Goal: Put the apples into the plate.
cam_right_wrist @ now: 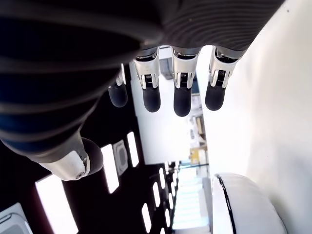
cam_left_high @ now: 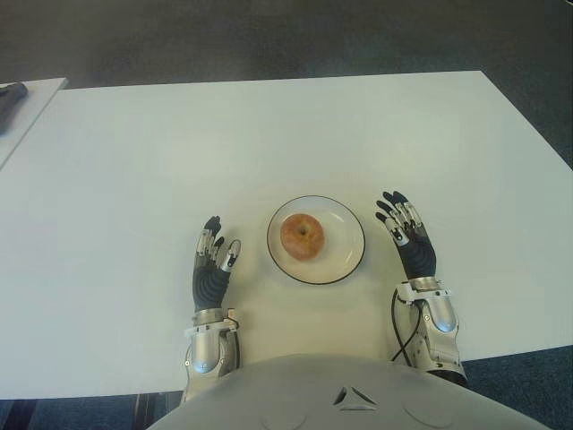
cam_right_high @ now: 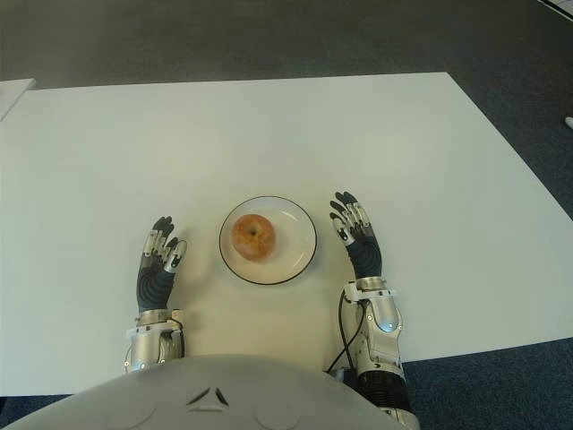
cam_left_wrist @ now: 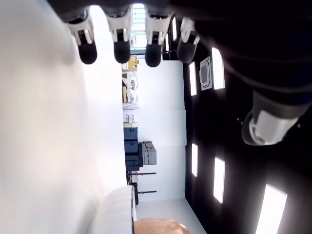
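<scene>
One apple (cam_left_high: 303, 236) – it sits on one white plate (cam_left_high: 347, 260), between the two hands' fingers. One big white table (cam_left_high: 269, 134). Two robot hands – left hand (cam_left_high: 212, 267), right hand (cam_left_high: 407, 233).

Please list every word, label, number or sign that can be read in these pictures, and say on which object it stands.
There is none to read.
The apple, the plate and the table carry no writing.
The left hand and right hand, both open, show no label.

Office or lab: ceiling light panels (cam_left_wrist: 218, 179), stacked boxes (cam_left_wrist: 130, 146).
</scene>
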Available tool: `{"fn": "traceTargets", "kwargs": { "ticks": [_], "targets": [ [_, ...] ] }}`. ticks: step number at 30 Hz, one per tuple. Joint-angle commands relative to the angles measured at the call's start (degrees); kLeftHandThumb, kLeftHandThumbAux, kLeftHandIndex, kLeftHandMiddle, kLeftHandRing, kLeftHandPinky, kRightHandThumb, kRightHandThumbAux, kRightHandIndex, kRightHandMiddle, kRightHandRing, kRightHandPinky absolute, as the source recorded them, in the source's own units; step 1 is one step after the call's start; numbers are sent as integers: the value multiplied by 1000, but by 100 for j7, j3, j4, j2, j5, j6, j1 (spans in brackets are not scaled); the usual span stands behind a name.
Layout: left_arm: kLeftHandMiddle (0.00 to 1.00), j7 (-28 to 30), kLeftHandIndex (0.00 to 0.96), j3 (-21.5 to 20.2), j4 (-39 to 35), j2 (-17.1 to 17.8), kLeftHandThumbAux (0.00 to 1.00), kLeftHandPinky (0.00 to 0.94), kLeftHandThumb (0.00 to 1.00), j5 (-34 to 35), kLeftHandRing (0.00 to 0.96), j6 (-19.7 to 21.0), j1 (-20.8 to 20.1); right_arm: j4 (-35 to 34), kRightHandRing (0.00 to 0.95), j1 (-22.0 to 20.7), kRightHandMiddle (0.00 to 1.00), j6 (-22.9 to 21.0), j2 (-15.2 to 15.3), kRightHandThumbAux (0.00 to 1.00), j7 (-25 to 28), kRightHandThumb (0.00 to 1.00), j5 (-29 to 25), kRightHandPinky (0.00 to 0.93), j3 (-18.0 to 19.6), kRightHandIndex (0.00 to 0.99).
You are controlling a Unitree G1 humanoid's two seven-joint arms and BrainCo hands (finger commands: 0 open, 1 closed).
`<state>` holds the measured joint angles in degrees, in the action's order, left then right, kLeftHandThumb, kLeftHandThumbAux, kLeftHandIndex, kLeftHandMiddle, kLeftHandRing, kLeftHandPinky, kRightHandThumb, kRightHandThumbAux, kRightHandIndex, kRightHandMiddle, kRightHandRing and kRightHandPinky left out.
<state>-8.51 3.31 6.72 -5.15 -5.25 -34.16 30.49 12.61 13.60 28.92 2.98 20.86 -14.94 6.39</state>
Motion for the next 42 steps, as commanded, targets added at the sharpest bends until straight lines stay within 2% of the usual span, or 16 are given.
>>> {"fn": "traceTargets", "kwargs": {
  "ticks": [1,10,28,42],
  "targets": [
    [87,6,92,39,145,-64,514,61,79,15,68,168,174,-76,114,92,118,-219,-50,573,-24,416,-92,156,-20,81],
    [78,-20,85,49,31,-49,510,55,72,-87,59,275,215,-178,113,117,117,-409,-69,579,-26,429,-165,155,0,90],
    [66,-71,87,21,-124,-35,493,58,46,-246,52,387,283,-182,112,120,114,-395,-71,580,-121,432,-62,154,1,95],
    [72,-92,95,-29,-150,-39,476,69,41,-271,59,422,294,334,103,-39,112,181,-29,581,185,402,-144,130,114,110]
  ]
}}
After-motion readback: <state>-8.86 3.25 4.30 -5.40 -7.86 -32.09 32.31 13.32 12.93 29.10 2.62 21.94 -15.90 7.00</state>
